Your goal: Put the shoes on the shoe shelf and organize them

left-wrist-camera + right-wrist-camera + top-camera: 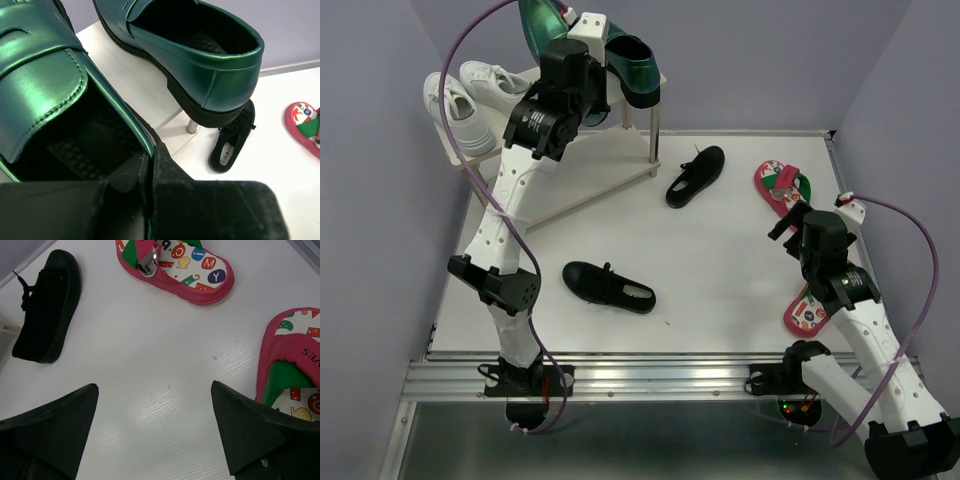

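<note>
1. White laminate table (720, 270) carries everything; the two arms are mounted at its near edge.
2. Pale light-wood two-tier shoe shelf (600, 165) stands in the far left corner.
3. Glossy dark-green loafers: one loafer (200, 55) rests on the top board's right end, its heel overhanging the edge. The other loafer (40, 85) sits tilted just beside it, its heel rim pinched between the closed fingers of the left gripper (150, 190).
4. White lace-up sneakers (470, 100) occupy the top board's left end.
5. Small black lace-up shoes lie on the table well apart: one (695, 175) near the shelf's leg, one (608, 285) mid-table.
6. Red flip-flops with printed footbeds (185, 265) lie at the right. The right gripper (154, 390) hangs between them, fingers spread wide and empty.
</note>
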Controlling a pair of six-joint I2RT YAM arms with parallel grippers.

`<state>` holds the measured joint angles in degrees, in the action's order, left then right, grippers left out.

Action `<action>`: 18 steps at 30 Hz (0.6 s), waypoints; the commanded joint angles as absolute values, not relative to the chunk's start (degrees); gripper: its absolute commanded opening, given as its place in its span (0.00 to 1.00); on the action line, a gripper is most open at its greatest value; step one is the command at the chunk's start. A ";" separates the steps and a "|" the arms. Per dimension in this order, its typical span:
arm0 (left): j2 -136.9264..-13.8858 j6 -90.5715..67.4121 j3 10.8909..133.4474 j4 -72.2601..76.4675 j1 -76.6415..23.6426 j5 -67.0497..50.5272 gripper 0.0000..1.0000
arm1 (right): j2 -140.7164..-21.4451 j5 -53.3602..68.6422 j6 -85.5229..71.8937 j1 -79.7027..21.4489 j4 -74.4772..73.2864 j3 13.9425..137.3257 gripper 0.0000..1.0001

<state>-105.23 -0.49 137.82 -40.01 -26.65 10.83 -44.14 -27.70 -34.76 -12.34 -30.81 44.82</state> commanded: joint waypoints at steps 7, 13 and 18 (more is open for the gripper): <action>-105.38 1.76 141.42 -31.82 -25.05 10.64 0.00 | -42.45 -28.04 -34.81 -12.22 -28.48 45.26 1.00; -106.00 1.58 141.50 -31.38 -24.87 11.77 0.00 | -42.01 -28.12 -34.89 -12.22 -28.92 45.26 1.00; -106.26 1.14 141.68 -31.38 -24.35 12.04 0.44 | -41.57 -28.39 -34.81 -12.22 -29.18 45.53 1.00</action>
